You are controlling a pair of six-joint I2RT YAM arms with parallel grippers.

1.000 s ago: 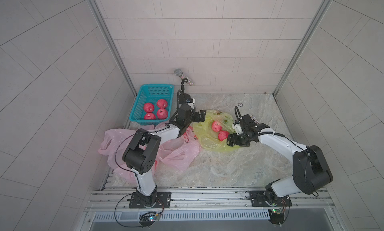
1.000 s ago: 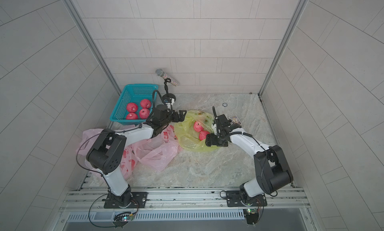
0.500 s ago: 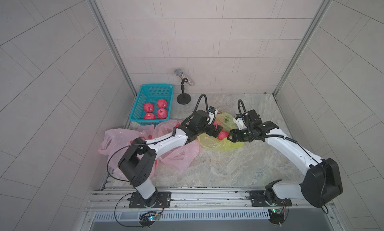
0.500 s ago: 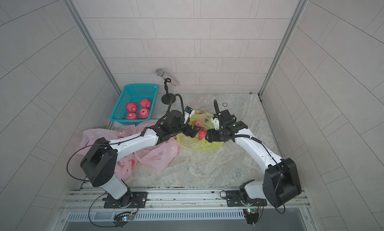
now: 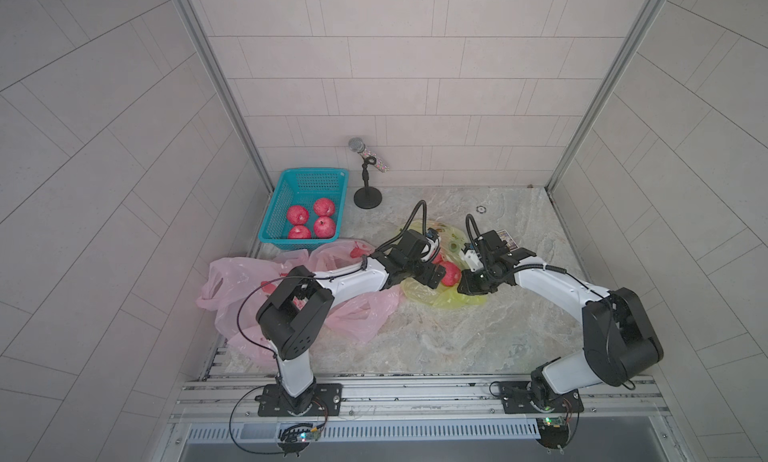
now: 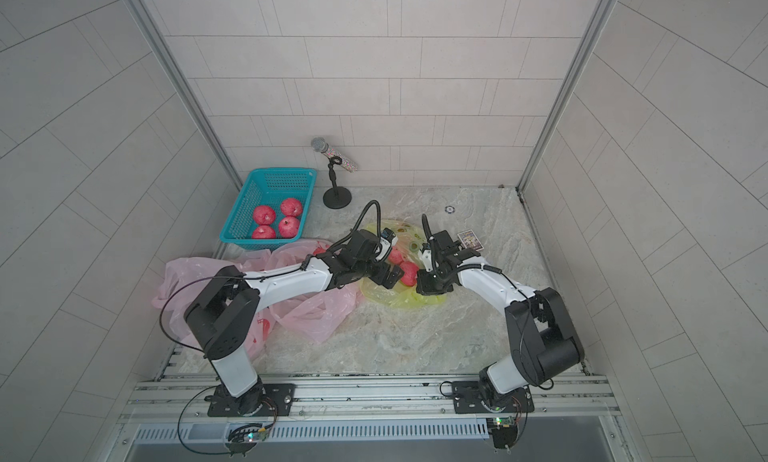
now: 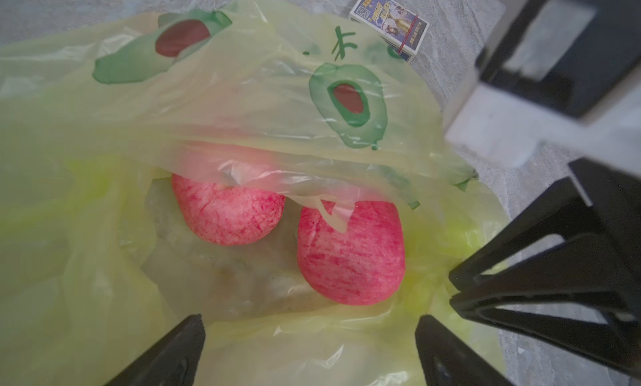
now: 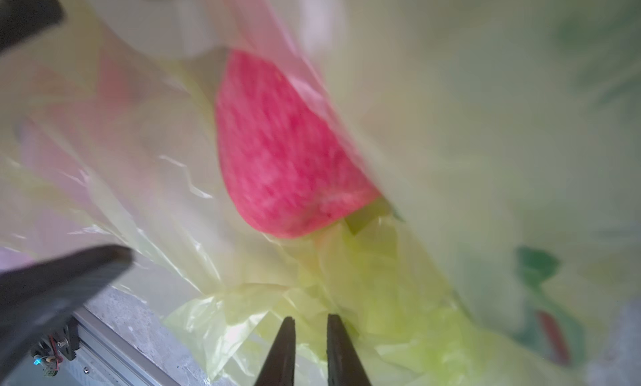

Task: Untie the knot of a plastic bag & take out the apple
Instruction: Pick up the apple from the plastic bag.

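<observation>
Bag [image 5: 453,304], yellow and crumpled, lies in the middle of the table [image 5: 457,348] with its mouth open, and both my arms reach in from the near side to meet over it. My left arm stretches low and long across the pink bags [image 5: 365,314]. My right arm folds at a raised elbow and runs its forearm inward, wrist tipped down. My left tool [image 7: 310,328] is released, its fingers spread wide at the bag's mouth. My right tool [image 8: 310,320] is clenched almost to touching at the bag's rim, and my left wrist view shows its tips pinching the plastic there. That same view shows two apples [image 7: 350,252] side by side inside the bag, partly under a printed flap, and a small box [image 7: 388,30] on the table just beside the bag. In both top views my left tool half hides one of them. My right wrist view is blurred and shows only one. The teal basket [image 5: 314,171] in the far left corner holds four more apples.
</observation>
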